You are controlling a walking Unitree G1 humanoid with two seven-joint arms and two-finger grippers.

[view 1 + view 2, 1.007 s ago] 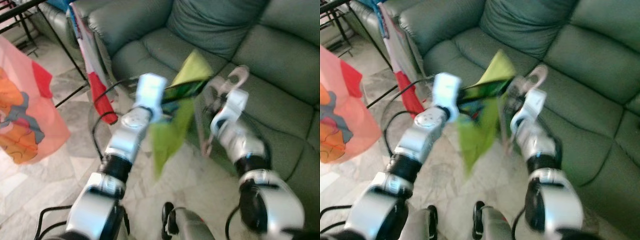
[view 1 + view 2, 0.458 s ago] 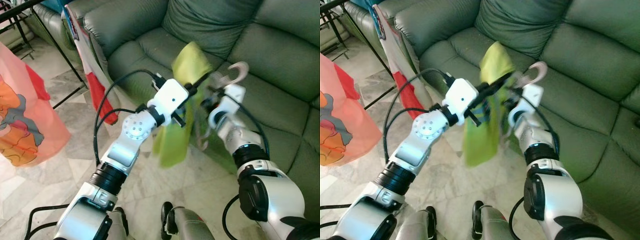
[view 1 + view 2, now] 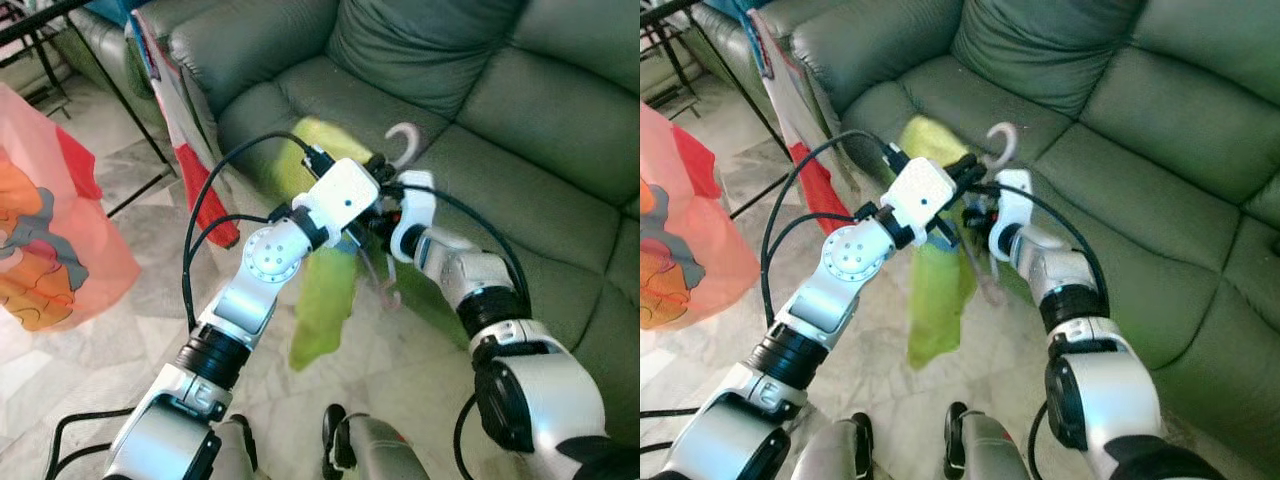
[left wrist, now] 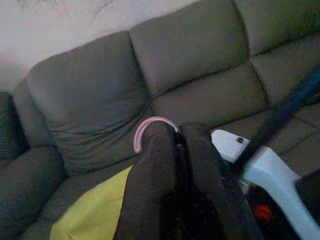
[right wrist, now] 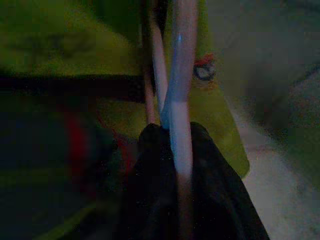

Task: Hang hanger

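Fingers [image 5: 165, 165] of the right gripper [image 3: 385, 222] are clamped on the pink hanger [image 3: 398, 140], its bar running between them in the right wrist view. Those of the left gripper [image 3: 965, 172] are closed on the hanger's neck, just below the hook.

Largest in view is the grey-green sofa [image 3: 560, 120]; both arms reach out over its seat cushions, and the two grippers meet there just above the front edge. An orange-pink garment [image 3: 50, 240] hangs well off the sofa's left end, over the tiled floor [image 3: 120, 330]. A red-and-white cloth [image 3: 195, 160] drapes beside the sofa's left armrest. The lime-green garment [image 3: 325, 300] hangs from the hanger down in front of the sofa. Smallest, the hanger's hook curls upward above the seat cushion.
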